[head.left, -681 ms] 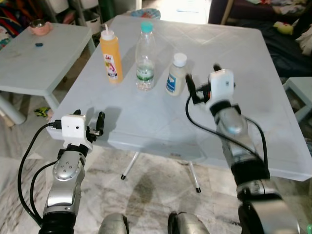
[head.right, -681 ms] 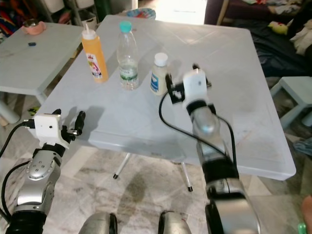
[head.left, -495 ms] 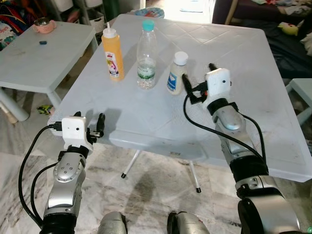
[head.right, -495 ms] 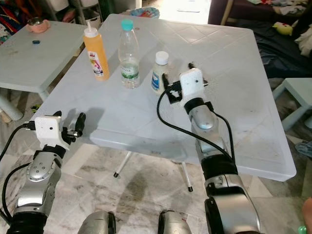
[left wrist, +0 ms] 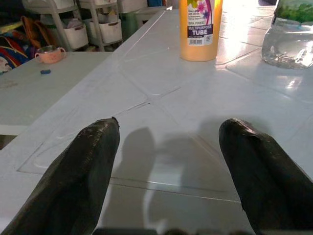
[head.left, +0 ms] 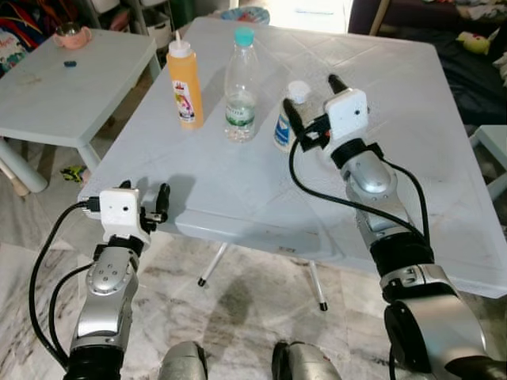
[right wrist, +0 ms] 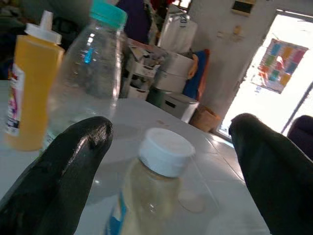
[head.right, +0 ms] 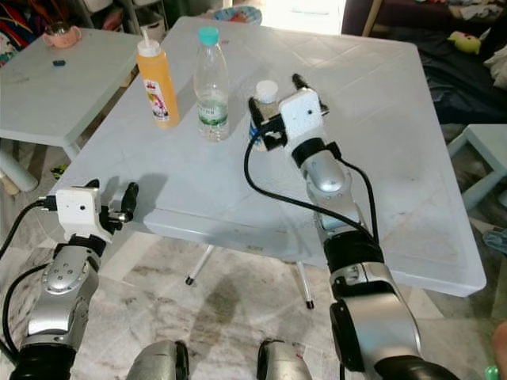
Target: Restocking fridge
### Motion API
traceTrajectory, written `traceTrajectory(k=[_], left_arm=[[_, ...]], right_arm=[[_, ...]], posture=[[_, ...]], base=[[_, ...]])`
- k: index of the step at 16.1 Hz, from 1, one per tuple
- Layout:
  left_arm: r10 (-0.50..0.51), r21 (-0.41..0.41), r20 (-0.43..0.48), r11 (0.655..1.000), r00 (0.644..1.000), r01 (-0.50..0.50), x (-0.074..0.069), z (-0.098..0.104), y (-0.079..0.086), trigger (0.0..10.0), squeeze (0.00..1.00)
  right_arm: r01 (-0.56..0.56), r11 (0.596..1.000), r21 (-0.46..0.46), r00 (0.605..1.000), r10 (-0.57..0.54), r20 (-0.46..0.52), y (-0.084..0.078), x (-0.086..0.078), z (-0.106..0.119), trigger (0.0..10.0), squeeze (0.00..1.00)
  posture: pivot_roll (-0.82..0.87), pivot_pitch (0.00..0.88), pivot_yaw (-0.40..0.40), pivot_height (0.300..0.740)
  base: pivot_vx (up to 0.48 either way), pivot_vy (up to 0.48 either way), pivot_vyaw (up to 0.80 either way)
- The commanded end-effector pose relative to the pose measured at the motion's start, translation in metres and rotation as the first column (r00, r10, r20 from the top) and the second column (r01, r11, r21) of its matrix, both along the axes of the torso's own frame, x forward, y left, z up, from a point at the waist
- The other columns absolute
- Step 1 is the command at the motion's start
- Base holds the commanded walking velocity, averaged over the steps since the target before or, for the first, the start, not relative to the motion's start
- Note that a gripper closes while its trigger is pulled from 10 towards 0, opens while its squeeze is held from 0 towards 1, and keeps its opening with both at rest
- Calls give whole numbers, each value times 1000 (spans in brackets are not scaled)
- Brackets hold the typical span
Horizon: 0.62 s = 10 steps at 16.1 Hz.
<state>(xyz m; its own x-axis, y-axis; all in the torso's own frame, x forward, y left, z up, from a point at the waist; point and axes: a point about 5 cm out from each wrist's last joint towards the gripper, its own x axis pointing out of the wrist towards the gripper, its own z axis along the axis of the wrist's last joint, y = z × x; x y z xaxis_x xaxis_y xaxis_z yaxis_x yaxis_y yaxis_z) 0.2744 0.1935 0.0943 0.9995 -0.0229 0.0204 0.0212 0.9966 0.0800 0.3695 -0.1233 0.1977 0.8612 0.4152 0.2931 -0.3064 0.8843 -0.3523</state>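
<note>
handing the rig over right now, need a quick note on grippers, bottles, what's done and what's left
Right gripper: open, fingers on either side of the small white-capped bottle, not closed on it.
Left gripper: open, idle at the near edge of the white table.
Orange squeeze bottle and clear water bottle stand upright on the table, untouched.
Done: nothing lifted.
Left: grasp the small bottle, then carry all three to the fridge.
</note>
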Motion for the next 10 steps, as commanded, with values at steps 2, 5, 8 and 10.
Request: traceTrajectory(k=[2,5,8,10], left_arm=[[7,1,7,1000,1000,-7,1,2,0,10000,0],[-5,20,24,1000,1000,4,1,4,0,10000,0],[-26,-6,39,1000,999,26,2,7,-5,10000,0],[-27,-13,51,1000,998,28,2,8,-6,10000,0]], right_arm=[[-47,999,-2,998,47,31,7,1,8,10000,0],[-44,999,-8,997,44,70,10,-1,11,10000,0],[2,1000,13,991,-4,131,7,-3,18,10000,0],[47,998,29,985,-52,167,5,-5,22,10000,0]], posture=[[110,94,-15,740],[109,91,-15,740],[107,90,-14,740],[105,88,-18,740]], base=[[0,450,0],[186,405,0],[449,0,0],[0,0,0]])
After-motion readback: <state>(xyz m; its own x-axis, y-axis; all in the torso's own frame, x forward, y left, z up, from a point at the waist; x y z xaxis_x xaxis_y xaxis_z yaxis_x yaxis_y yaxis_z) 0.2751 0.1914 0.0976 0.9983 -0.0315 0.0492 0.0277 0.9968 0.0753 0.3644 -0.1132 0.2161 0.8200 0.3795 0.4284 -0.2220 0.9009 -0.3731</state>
